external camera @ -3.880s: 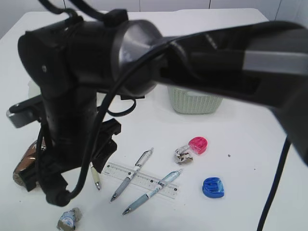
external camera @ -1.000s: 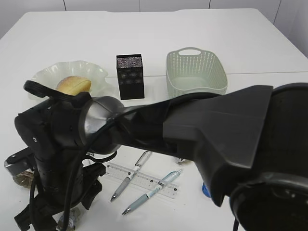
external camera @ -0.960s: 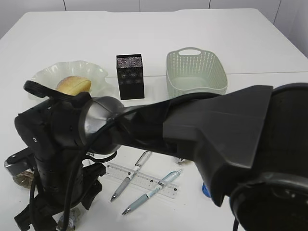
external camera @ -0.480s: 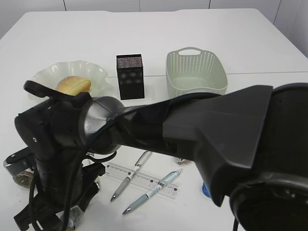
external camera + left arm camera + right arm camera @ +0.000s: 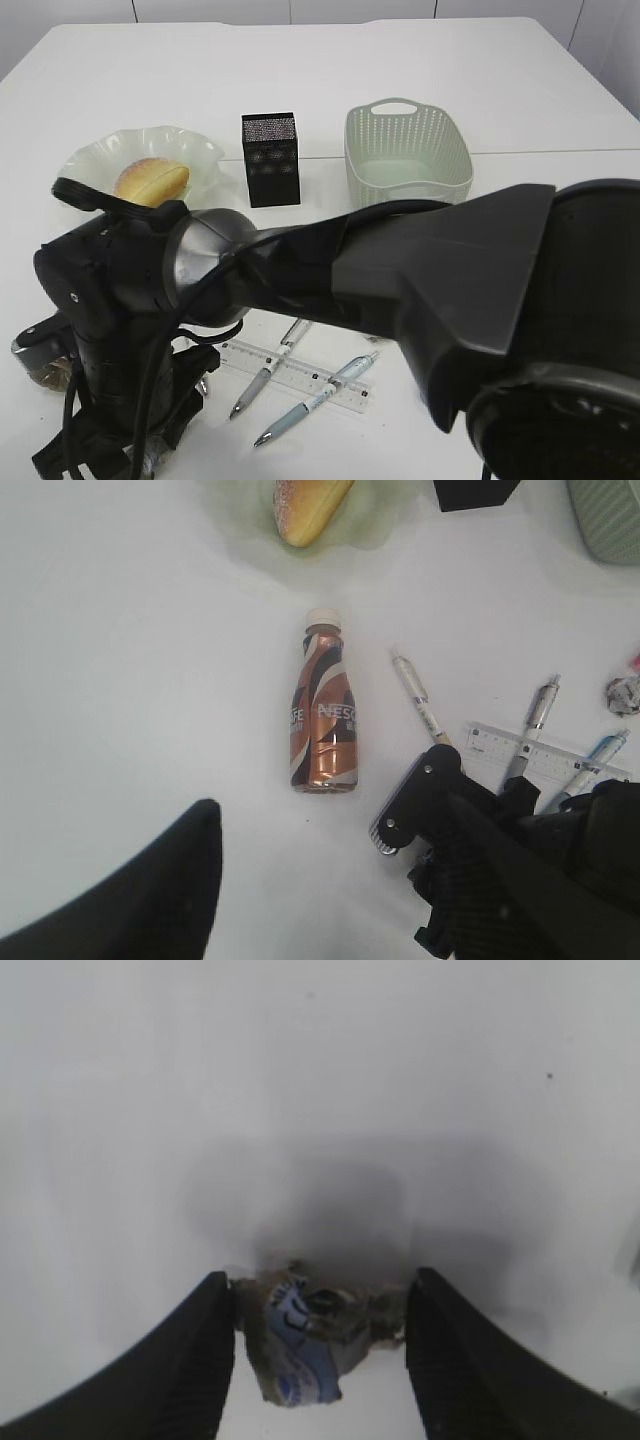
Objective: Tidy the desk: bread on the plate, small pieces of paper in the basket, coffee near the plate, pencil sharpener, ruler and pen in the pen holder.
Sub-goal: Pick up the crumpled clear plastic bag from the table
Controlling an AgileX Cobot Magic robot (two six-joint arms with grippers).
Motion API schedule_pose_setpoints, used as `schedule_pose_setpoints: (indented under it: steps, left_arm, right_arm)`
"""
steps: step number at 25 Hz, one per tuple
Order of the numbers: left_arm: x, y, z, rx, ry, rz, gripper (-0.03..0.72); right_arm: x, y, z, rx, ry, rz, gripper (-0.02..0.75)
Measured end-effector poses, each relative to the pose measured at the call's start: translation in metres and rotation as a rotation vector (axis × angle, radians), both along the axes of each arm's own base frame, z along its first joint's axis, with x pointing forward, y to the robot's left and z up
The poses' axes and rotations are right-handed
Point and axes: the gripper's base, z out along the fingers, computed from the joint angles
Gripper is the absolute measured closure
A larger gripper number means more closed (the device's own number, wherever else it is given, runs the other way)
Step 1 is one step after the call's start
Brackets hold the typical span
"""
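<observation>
Down by the desk's (image 5: 480, 90) near-left corner, our right gripper (image 5: 320, 1335) straddled a crumpled paper piece (image 5: 305, 1345). Both fingers (image 5: 200, 1350) flanked it; we couldn't tell whether they gripped.

Count on the desk (image 5: 520, 90): one bread (image 5: 152, 181), one plate (image 5: 95, 155), one pen holder (image 5: 270, 158), one basket (image 5: 407, 150), one coffee (image 5: 324, 715) bottle, one ruler (image 5: 295, 374), three pens (image 5: 420, 699) in the left wrist view, two crumpled paper pieces (image 5: 305, 1332).

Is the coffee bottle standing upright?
No, in the left wrist view the coffee bottle lies on its side on the desk.
</observation>
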Motion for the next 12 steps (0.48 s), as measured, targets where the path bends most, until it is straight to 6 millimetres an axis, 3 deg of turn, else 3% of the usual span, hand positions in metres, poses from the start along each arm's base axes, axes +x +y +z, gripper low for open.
schedule_pose_setpoints:
  steps: [3,9,12]
  left_arm:
    - [0.0000,0.0000,0.0000,0.000,0.000,0.000,0.202]
    - [0.0000,0.0000,0.0000,0.000,0.000,0.000,0.202]
    - [0.0000,0.0000,0.0000,0.000,0.000,0.000,0.202]
  right_arm:
    - [-0.0002,0.0001,0.0000,0.001,0.002,0.001,0.352]
    - [-0.0001,0.0002,0.0000,0.003,0.001,0.001,0.621]
    - [-0.0001,0.0002,0.0000,0.002,0.002,-0.005,0.694]
